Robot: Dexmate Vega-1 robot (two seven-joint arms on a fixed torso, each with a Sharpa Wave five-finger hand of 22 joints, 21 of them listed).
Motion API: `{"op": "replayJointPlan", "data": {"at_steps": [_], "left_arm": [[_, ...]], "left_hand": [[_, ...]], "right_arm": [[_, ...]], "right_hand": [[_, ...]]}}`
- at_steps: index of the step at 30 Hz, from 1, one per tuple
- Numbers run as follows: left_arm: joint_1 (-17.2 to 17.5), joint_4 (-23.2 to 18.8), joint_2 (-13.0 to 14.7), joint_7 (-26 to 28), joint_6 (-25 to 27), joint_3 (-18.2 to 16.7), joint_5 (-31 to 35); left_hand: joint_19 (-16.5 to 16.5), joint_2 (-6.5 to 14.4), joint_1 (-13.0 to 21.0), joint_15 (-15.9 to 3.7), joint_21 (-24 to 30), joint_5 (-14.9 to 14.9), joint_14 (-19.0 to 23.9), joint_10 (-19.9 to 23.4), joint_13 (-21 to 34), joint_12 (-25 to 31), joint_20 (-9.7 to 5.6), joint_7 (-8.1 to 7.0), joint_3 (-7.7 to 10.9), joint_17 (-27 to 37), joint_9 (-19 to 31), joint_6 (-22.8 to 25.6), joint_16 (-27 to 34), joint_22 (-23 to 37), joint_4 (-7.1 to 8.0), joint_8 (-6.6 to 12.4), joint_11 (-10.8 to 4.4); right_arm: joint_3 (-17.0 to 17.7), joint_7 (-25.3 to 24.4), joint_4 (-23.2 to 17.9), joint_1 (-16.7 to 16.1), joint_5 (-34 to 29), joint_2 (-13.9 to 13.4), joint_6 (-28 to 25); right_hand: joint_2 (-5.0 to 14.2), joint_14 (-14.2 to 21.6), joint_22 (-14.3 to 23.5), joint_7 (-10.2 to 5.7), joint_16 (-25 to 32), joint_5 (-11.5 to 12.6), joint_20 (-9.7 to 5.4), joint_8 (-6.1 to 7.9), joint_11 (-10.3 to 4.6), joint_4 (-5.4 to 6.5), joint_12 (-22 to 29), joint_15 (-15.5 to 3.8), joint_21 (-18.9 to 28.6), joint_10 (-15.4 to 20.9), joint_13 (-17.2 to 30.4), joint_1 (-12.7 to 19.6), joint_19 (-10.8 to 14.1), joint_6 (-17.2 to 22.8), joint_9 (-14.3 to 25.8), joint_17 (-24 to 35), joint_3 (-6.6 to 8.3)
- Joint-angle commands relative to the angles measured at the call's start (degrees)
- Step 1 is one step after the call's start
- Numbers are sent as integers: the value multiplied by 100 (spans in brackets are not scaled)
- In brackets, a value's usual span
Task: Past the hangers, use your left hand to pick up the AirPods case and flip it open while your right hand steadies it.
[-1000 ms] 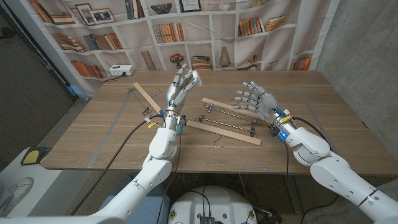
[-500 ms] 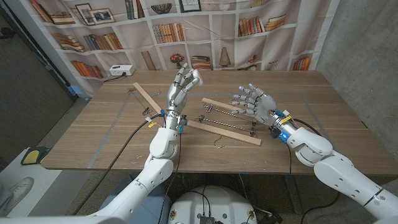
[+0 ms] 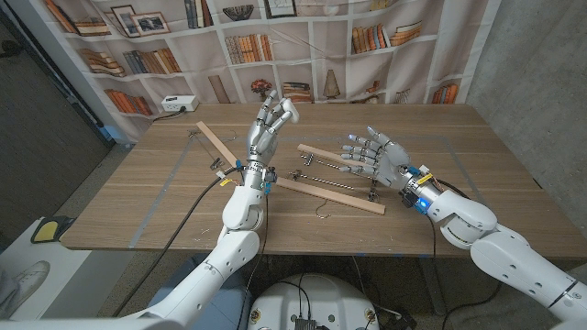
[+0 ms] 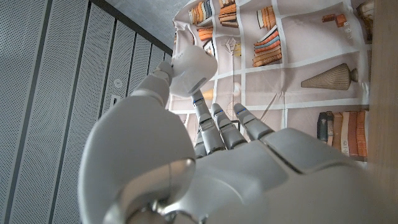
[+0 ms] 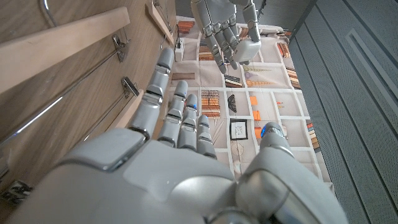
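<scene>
White and rounded, the AirPods case (image 3: 287,114) is seen raised above the wooden tabletop (image 3: 165,197), pinched at the fingertips of the left robot hand (image 3: 268,128), whose fingers point up toward twelve o'clock in the head view. In the left wrist view the case (image 4: 193,70) is shown clamped between the thumb and the fingertips of that robot hand (image 4: 211,155), against a backdrop printed with bookshelves (image 4: 292,56). The right robot hand (image 3: 376,152) is held above the tabletop at about three o'clock from the case, well apart from it, its fingers spread and nothing grasped. In the right wrist view the left robot hand (image 5: 227,28) and the case (image 5: 247,52) are seen beyond the fingers of the right robot hand (image 5: 180,155). Wooden clip hangers (image 3: 332,183) are laid across the middle of the tabletop, below and between the two robot hands, and another wooden hanger (image 3: 215,140) lies at about nine o'clock from the left robot hand.
</scene>
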Motion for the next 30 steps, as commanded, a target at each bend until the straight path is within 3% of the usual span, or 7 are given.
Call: {"op": "replayJointPlan", "data": {"at_steps": [1, 7, 8, 10, 15, 24, 30], "left_arm": [[-80, 194, -103, -350, -40, -44, -311], [-104, 277, -185, -702, -46, -35, -678], [-100, 267, -191, -791, -22, -32, -780], [-102, 275, -202, -883, -12, -35, -841], [-89, 245, -223, -1150, 95, -38, -1092], [-85, 214, -281, -1506, 255, -43, -1352], [-112, 249, -351, -1784, 352, -57, -1556]], "left_hand": [[12, 56, 28, -19, -1, 37, -10, 748, 1082, 32, 16, -28, -36, 13, 11, 25, 17, 15, -1, -20, -704], [10, 56, 32, -21, -1, 40, -1, 761, 1088, 30, 16, -30, -48, 12, 11, 22, 21, 15, -3, -22, -706], [10, 55, 35, -20, -1, 40, 0, 764, 1089, 29, 15, -29, -49, 11, 11, 20, 21, 15, -4, -22, -706], [10, 61, 39, -19, 0, 42, -3, 764, 1091, 27, 17, -32, -51, 12, 11, 21, 20, 15, -5, -22, -707], [11, 62, 56, -28, 1, 46, 1, 759, 1097, 18, 12, -36, -56, 10, 11, 19, 20, 15, -14, -24, -706], [8, 72, 73, -27, 1, 52, 0, 755, 1106, 3, 13, -32, -69, 10, 11, 12, 19, 15, -17, -27, -707], [11, 76, 82, -24, 2, 55, -2, 757, 1112, -4, 13, -37, -78, 10, 12, 15, 18, 15, -17, -25, -708]], "right_arm": [[101, 279, -31, -114, 396, -90, -195], [140, 361, -50, -137, 623, -113, -358], [150, 342, -63, -151, 652, -111, -384], [157, 378, -55, -156, 694, -110, -411], [128, 522, -1, -104, 811, -87, -502], [54, 711, 65, 43, 880, -23, -580], [-1, 810, 98, 127, 968, 24, -656]], "right_hand": [[-27, 91, 29, 20, 62, 13, -149, 108, -35, -4, 111, -102, 59, 198, 62, 19, 124, 350, 31, 71, 22], [61, 664, 57, 83, 389, 14, -303, 58, -63, 4, 484, -317, 169, 838, 199, 48, 345, 592, 23, 308, 21], [71, 767, 62, 113, 458, 15, -355, 39, -124, -2, 598, -348, 209, 969, 249, 65, 424, 665, 23, 384, 17], [72, 993, 67, 133, 587, 12, -426, 20, -91, -12, 750, -411, 257, 1134, 320, 86, 515, 776, 26, 492, 7], [95, 1664, 142, 134, 1030, 8, -646, -99, -247, -44, 1388, -630, 456, 1692, 698, 205, 782, 1006, 59, 945, -23], [98, 2341, 381, 110, 1602, 3, -1011, -232, -398, -45, 2089, -792, 914, 1983, 1268, 325, 1258, 1071, 94, 1607, -92], [89, 2918, 774, 119, 2212, 2, -1224, -252, -672, -54, 2930, -1017, 1396, 2482, 1925, 474, 1418, 1228, 119, 2378, -145]]}}
